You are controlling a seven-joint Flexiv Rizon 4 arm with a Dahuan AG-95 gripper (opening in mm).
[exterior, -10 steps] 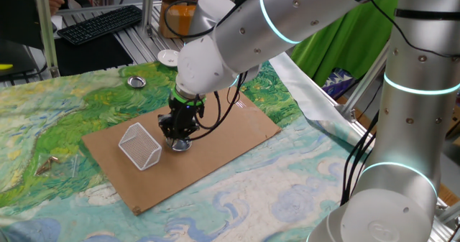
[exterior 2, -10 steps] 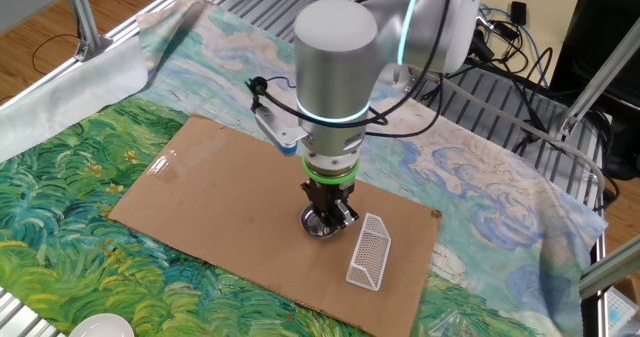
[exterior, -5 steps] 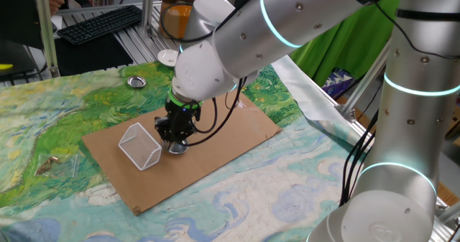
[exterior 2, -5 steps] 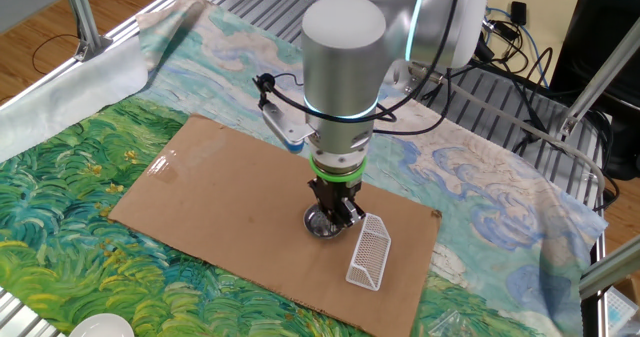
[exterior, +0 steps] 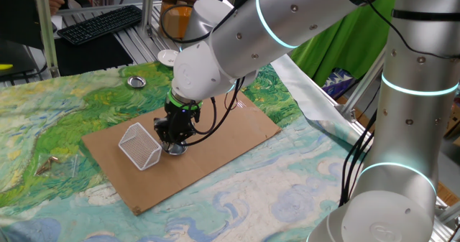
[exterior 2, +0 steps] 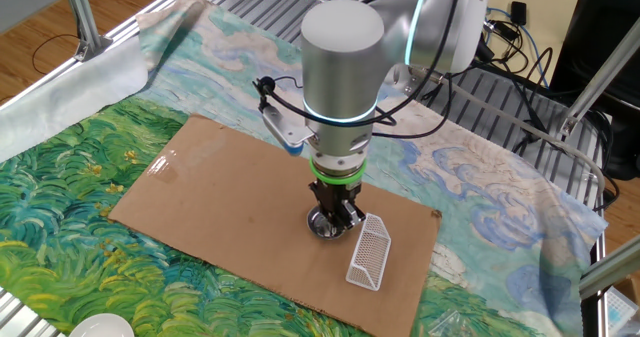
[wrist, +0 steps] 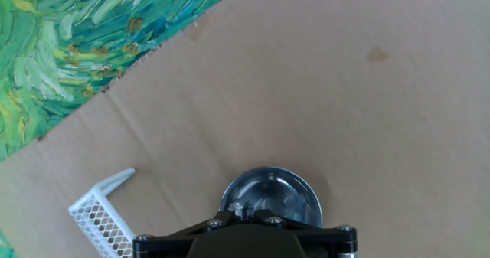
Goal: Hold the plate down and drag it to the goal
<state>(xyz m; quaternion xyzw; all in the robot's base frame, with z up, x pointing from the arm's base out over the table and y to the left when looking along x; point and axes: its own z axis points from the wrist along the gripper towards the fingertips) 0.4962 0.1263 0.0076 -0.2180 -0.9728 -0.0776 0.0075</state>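
Leftmost on the cardboard sheet (exterior: 215, 138) in one fixed view lies the goal, a white wire-mesh basket (exterior: 140, 146), tipped so that its long axis runs across the sheet and its open mouth appears to face the plate, though that is hard to confirm. Just beside it, to the right, sits the small steel plate (exterior: 175, 149), flat on the cardboard with its hollow facing up; being round, it has no long axis and points nowhere in particular. Standing on it is the end effector (exterior: 174, 143), aimed straight down with its fingers fully closed and gripping nothing, simply pressing into the dish; the hand view shows the plate (wrist: 272, 197) directly under the fingertips and a corner of the basket (wrist: 101, 210) close by at lower left. Further right the arm (exterior: 287, 19) sweeps up and away over the painted cloth (exterior: 57, 120) covering the worktop. For this step, I judge that steady downward pressure matters most: push off-centre and the rim may tip up or skate free. Dragging slowly and straight at the basket should let the dish reach it without shoving the light basket aside.
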